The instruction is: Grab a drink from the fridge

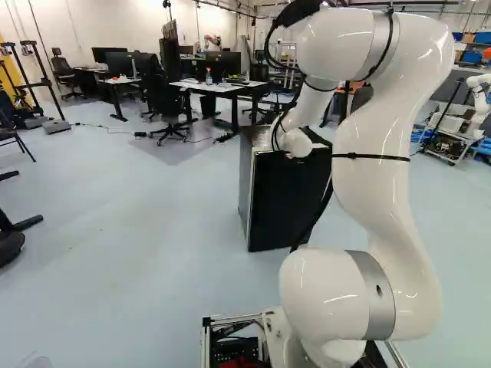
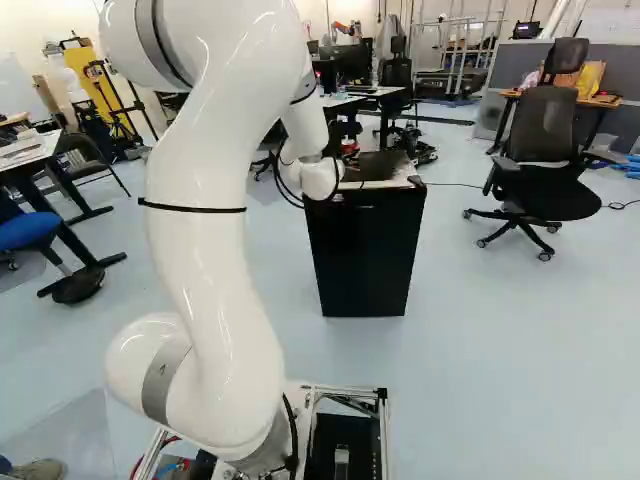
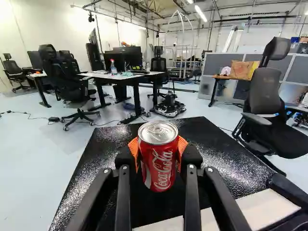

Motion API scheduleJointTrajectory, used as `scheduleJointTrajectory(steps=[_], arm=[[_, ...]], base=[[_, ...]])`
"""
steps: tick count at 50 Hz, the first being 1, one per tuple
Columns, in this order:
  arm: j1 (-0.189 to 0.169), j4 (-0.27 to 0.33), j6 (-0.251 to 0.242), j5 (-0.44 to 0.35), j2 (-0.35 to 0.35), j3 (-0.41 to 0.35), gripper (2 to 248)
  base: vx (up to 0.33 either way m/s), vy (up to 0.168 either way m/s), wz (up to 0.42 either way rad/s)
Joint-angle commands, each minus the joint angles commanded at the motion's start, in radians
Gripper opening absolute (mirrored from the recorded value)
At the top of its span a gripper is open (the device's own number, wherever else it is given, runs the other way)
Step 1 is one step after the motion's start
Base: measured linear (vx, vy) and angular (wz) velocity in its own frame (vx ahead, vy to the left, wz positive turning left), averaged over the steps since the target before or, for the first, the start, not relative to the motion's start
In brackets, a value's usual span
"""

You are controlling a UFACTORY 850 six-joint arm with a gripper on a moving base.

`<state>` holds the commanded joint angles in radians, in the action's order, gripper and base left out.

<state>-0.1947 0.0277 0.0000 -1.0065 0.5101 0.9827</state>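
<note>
Upright between the gripper's fingers (image 3: 159,161) is a red drink can (image 3: 158,166) with a silver lid. Orange pads press it from both sides, so the gripper is shut on it. Beneath lies the black top of the fridge (image 3: 108,144); whether the can's base touches that top, I cannot tell. In both base views the fridge (image 1: 288,203) (image 2: 365,255) stands ahead of the arm, its dark front closed. The arm's wrist hides gripper and can there.
Beyond the fridge are desks (image 1: 211,87) with monitors and office chairs. A black office chair (image 2: 545,185) stands right of the fridge in the right base view. Another robot (image 1: 479,100) is at the right of the left base view. A low wheeled device (image 3: 168,107) sits on the floor behind the fridge.
</note>
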Motion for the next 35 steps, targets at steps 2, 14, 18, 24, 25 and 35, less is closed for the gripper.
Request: scheduleJointTrajectory(steps=[2, 14, 18, 24, 25, 35], arm=[[0.0, 0.0, 0.0, 0.0, 0.0, 0.0, 98], [0.001, 0.0, 0.0, 0.001, -0.006, -0.006, 98], [0.003, 0.0, 0.0, 0.002, -0.011, -0.012, 98], [0.005, -0.001, 0.0, 0.004, -0.021, -0.024, 98], [0.006, -0.001, 0.0, 0.004, -0.023, -0.027, 98], [0.012, -0.002, 0.0, 0.008, -0.05, -0.057, 98]], base=[[0.0, 0.0, 0.0], [0.0, 0.0, 0.0], [0.0, 0.0, 0.0], [0.0, 0.0, 0.0], [0.0, 0.0, 0.0], [0.0, 0.0, 0.0]])
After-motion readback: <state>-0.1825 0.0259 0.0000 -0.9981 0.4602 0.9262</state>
